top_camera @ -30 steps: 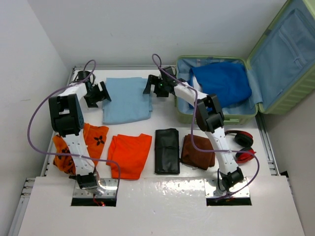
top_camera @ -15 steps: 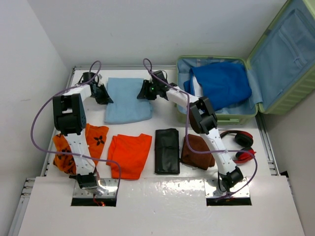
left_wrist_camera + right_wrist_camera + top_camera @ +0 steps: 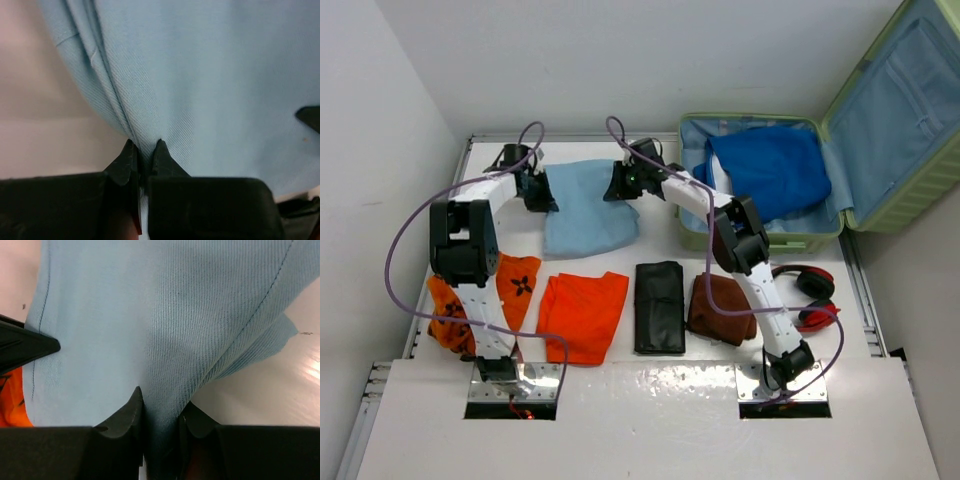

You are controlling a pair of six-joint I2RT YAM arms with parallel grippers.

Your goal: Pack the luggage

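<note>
1. A thin fold of blue cloth (image 3: 200, 75) is pinched in the left gripper (image 3: 143, 150) and could be lost on lifting.
2. A thicker bunch is clamped by the right gripper (image 3: 160, 407); it could be unfolded by uneven pull.
3. The suitcase (image 3: 895, 110) lies open to the right; a sagging hem could be snagged on its rim.

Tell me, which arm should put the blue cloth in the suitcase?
Right, probably. Both pinch the blue cloth, but the right gripper holds the edge nearer the suitcase; the left gripper holds the far edge.

light-blue cloth (image 3: 150, 315) pinched in right tool (image 3: 161, 402), orange garment (image 3: 9, 400) lower left, white table (image 3: 280, 390) right
</note>
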